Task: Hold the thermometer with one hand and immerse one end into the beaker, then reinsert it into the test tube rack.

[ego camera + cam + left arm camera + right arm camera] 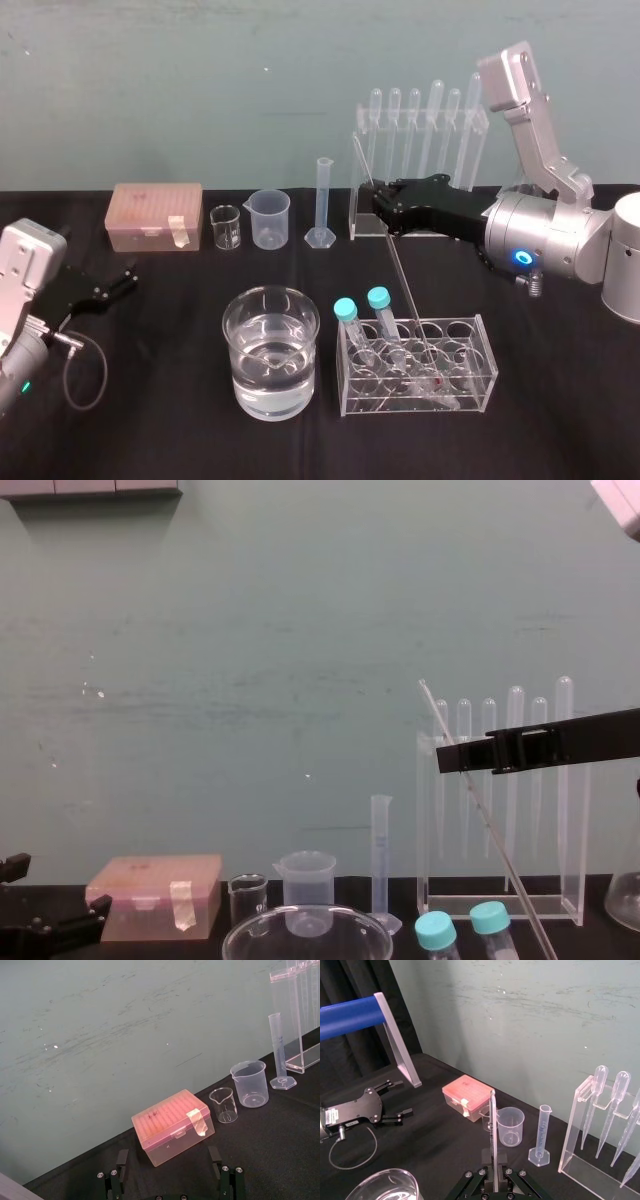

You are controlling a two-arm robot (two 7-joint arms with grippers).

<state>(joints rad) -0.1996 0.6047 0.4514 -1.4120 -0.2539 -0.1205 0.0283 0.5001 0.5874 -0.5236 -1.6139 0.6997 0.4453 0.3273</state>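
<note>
Black table (150, 420) before me: my right claw (380, 205) clenched on the slanted thermometer (404, 290), test tube rack (480, 330) below it, beaker (240, 385) lower left, left claw (128, 277) far left, released.

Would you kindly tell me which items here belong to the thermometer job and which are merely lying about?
In the job: thermometer, held by the right gripper; beaker; test tube rack.

Lying about: pink box, small glass beaker, plastic beaker, measuring cylinder, pipette stand, capped tubes; left gripper parked at left.
</note>
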